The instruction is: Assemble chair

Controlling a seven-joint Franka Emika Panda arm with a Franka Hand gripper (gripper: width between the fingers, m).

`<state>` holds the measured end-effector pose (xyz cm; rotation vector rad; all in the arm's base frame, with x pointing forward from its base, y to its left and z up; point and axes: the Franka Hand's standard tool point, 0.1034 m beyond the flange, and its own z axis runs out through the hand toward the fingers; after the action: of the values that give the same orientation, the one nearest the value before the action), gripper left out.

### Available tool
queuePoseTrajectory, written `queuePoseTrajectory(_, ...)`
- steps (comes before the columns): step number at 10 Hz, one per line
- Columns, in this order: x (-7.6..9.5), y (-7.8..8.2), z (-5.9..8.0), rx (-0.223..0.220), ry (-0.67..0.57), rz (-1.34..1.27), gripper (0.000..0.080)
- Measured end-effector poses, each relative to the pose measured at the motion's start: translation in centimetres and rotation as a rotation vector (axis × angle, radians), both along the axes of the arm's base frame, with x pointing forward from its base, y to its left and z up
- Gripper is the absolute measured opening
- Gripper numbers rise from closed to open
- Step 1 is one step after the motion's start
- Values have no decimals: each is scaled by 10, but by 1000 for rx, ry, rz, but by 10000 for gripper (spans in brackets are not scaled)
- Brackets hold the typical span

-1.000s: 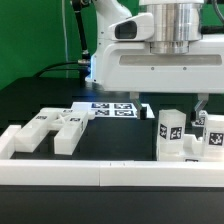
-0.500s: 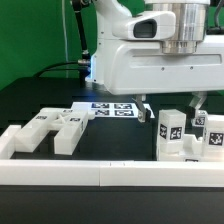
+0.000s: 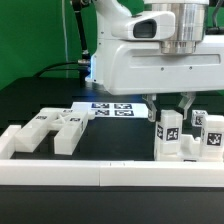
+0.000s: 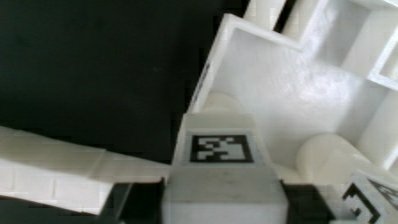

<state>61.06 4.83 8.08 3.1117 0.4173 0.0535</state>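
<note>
Arm points straight down, gripper (image 3: 171, 111) closing on upright chair block (image 3: 170, 130).

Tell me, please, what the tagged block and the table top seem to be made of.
The tagged block: probably hard plastic, matte white, with crisp, straight edges. The table top: black and matte, without reflections; perhaps cloth or coated board, I cannot tell which.

Marker board (image 3: 112, 108) (flat) on black table (image 3: 110, 142)
</note>
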Motion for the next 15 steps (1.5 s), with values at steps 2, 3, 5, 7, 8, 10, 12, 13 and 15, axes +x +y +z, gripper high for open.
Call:
queuePoseTrajectory(2, 0, 1, 0, 8, 1, -173, 294)
queuePoseTrajectory(3, 0, 1, 0, 10, 1, -243, 294)
queuePoseTrajectory(5, 0, 4, -1, 25, -6, -427, 294)
queuePoseTrajectory(7, 0, 7, -1, 32, -9, -564, 294)
queuePoseTrajectory(8, 0, 9, -1, 41, -6, -674, 294)
queuePoseTrajectory(10, -1, 13, -1, 55, -1, -819, 294)
queuePoseTrajectory(12, -1, 17, -2, 72, 8, -1011, 294)
queuePoseTrajectory(13, -1, 20, -2, 74, 8, -1074, 294)
queuePoseTrajectory(15, -1, 21, -1, 83, 12, -1222, 294)
